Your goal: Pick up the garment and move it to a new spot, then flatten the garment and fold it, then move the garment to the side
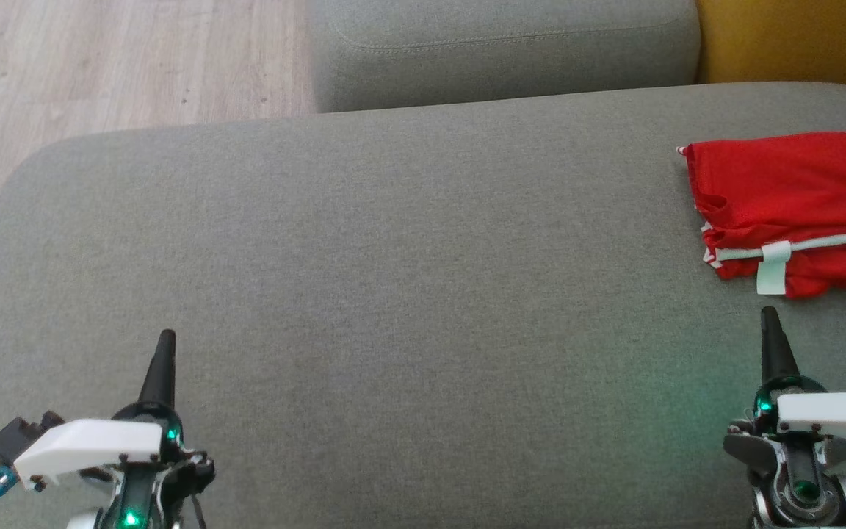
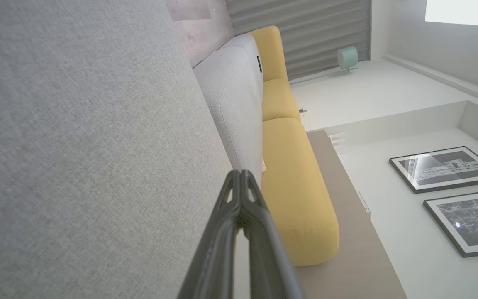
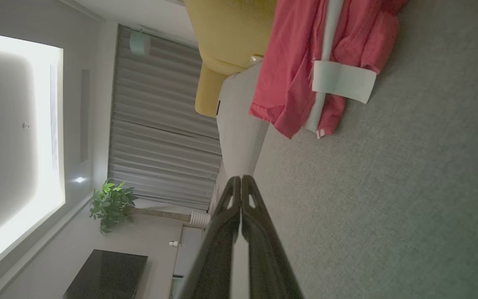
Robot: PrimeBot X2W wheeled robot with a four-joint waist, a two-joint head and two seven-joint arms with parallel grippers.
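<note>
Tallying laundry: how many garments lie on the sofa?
1: the red garment on the grey sofa, far right, just beyond the right gripper. Others may lie past the picture's edge.

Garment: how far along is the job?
Done, apparently: the red garment lies in a compact, roughly folded stack at the right edge of the gray cushion, so folding and moving aside look finished, though the fold is a bit rumpled. In hand: nothing; the left end effector and right end effector are both shut, empty, clear of it. Left: likely nothing.
</note>
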